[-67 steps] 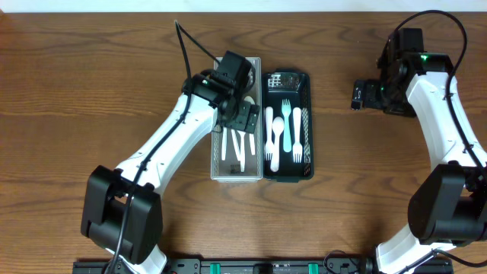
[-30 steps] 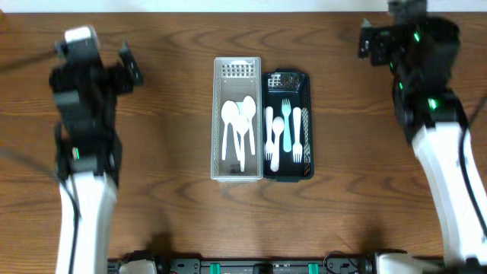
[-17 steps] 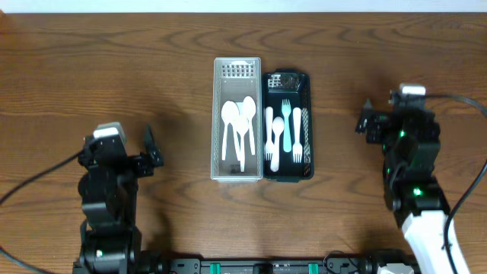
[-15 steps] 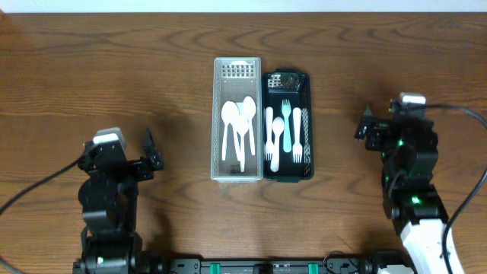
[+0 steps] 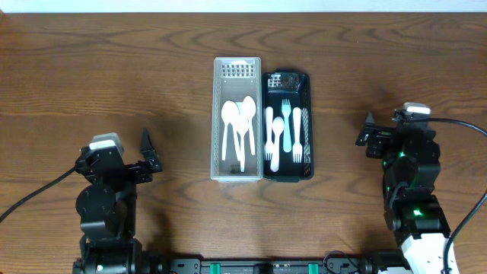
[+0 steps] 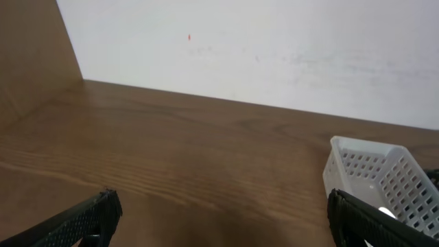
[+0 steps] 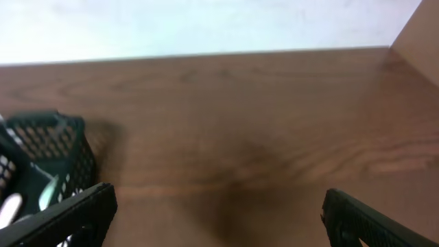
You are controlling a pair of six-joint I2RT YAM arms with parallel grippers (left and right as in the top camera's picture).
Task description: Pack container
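A white perforated basket [image 5: 236, 71] stands mid-table with white spoons [image 5: 239, 122] lying in it. Touching its right side is a dark green basket [image 5: 308, 125] holding white and teal forks [image 5: 285, 131]. My left gripper [image 5: 150, 152] is held high over the table's left, open and empty, well left of the baskets. In the left wrist view its gripper [image 6: 223, 204] faces bare wood, with the white basket [image 6: 376, 180] at the right. My right gripper [image 5: 367, 135] is open and empty at the right. The right wrist view shows that gripper [image 7: 218, 201] and the green basket [image 7: 49, 143] at the left.
Brown wooden table [image 5: 114, 68] runs under both arms. A white wall [image 6: 274, 41] rises behind the far edge. A black rail [image 5: 251, 266] lies along the near edge between the arm bases.
The left gripper left the white basket, and its arm swung out to the left while both grippers rose. In the last half second they settled slightly lower. The cutlery has not moved.
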